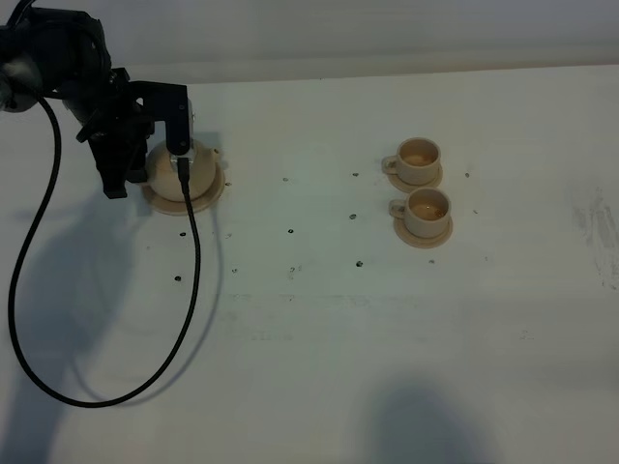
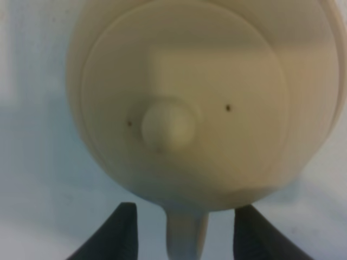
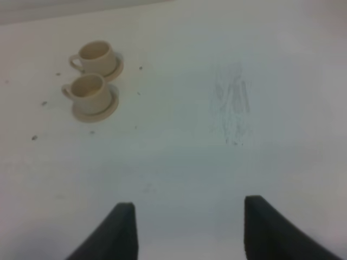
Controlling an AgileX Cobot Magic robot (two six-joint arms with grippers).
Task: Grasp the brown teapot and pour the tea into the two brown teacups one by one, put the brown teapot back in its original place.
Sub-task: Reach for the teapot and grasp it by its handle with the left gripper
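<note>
A: White surface (image 1: 319,329), dark specks (image 1: 290,232) dotted over it. Where's the brown teapot (image 1: 200,169)?

B: Far left, upright on the wide saucer (image 1: 211,196). Lid (image 2: 184,65) on, knob (image 2: 168,125) up. Left arm (image 1: 97,106) hangs right over it.

A: Left pincer (image 2: 184,206) vs pot?

B: Wrist cam looks straight down on the lid. Loop handle (image 2: 186,238) sits btwn the two fingers (image 2: 122,233), approx centred. Bare surface shows on both sides of it, so neither finger touches. Pincer's spread, straddling the handle, clamped on nothing.

A: Cups?

B: Two, right of centre, well apart from the pot. Far teacup (image 1: 419,159) & near teacup (image 1: 427,213) are just beside each other, each on its own small saucer (image 1: 431,239), handles toward the pot side. Insides look darker tan, can't tell if that's liquid.

A: Right pincer (image 3: 188,203)?

B: Not in the overhead view. Its wrist cam shows the fingers wide apart w/ nothing btwn, just bare surface, cups well ahead of it.

A: Anything else?

B: Black cable (image 1: 29,290) drops past the pot's front & loops across the surface.
</note>
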